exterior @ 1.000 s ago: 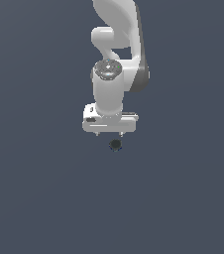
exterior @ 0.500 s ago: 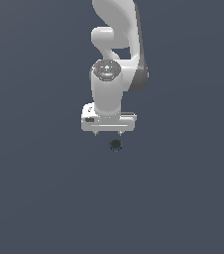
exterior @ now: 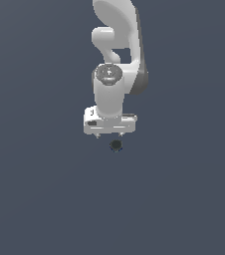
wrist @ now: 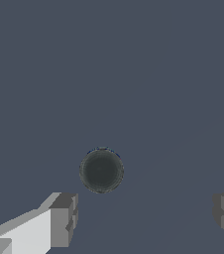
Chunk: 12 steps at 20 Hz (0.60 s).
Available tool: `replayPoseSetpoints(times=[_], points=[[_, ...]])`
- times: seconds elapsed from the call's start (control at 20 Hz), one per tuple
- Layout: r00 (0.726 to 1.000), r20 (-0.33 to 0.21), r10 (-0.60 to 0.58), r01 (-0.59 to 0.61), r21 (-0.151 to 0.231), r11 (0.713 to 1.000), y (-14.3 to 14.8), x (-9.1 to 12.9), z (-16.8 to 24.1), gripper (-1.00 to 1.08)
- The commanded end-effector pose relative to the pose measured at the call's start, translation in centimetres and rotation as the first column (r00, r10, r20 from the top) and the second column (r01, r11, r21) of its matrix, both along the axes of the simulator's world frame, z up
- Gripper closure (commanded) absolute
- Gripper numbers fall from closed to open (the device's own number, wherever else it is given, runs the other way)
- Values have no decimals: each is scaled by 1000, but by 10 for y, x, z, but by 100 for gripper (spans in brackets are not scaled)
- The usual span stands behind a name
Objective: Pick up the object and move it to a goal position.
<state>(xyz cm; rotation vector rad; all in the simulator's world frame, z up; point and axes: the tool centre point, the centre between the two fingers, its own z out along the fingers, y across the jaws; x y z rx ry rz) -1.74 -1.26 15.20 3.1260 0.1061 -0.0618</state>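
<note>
The object (exterior: 115, 145) is a tiny, round, near-black ball with a faint blue-green tint on the dark grey floor. In the exterior view it lies just below the white gripper (exterior: 110, 134) of the arm. In the wrist view the object (wrist: 101, 170) sits ahead of the gap between the two fingertips (wrist: 62, 220), which stand wide apart. The gripper (wrist: 143, 216) is open and empty, and it does not touch the ball.
The white arm (exterior: 115, 60) rises above the gripper in the exterior view. The flat dark grey floor (exterior: 40, 189) fills the surroundings in both views.
The arm and gripper have shifted very slightly toward the ball. The ball has not moved.
</note>
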Motion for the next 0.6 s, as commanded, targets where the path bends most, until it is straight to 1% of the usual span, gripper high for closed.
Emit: replayPoseSetpoints(times=[0.0, 0.15, 0.3, 0.55], points=[[999, 2, 40, -40, 1, 999, 2, -2, -7, -92], [995, 5, 103, -103, 2, 995, 5, -4, -18, -92], [984, 10, 180, -180, 4, 984, 10, -7, -31, -92], [947, 20, 322, -322, 8, 947, 18, -15, -56, -92]])
